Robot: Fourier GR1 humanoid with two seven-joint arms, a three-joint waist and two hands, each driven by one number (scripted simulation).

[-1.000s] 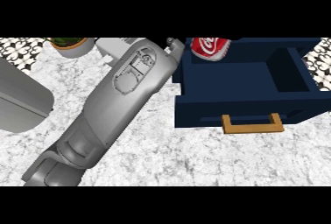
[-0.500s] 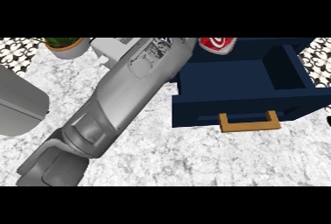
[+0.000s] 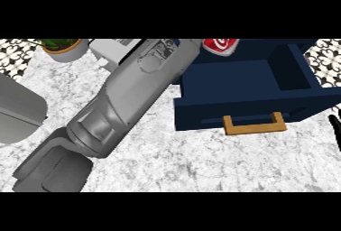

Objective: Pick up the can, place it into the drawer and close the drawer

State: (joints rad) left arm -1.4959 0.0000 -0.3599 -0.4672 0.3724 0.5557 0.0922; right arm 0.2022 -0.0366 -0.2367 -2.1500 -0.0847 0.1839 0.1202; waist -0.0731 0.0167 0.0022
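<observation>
While the left forearm [image 3: 126,97] runs diagonally from the lower left up to the top edge of the head view, its hand is cut off by the frame, so the left fingers don't show. Red can [image 3: 222,45] with a white mark sits at the top edge, at the back of the open navy drawer [image 3: 293,101], only its lower part visible; can't tell if it rests on the drawer floor or is held above it. Drawer is pulled out toward the robot, front panel facing down-view, tan handle [image 3: 254,125] on the front. Right hand [image 3: 335,131] shows only as a thin black sliver at the right edge, just beside the drawer's front right corner; can't tell the state of its fingers. Desk [image 3: 200,167] is grey-white marble. Potted plant [image 3: 63,47] at the top left, a white boxy object [image 3: 117,48] just beside it, partly behind the forearm. A grey rounded object [image 3: 19,113] sits at the left edge
</observation>
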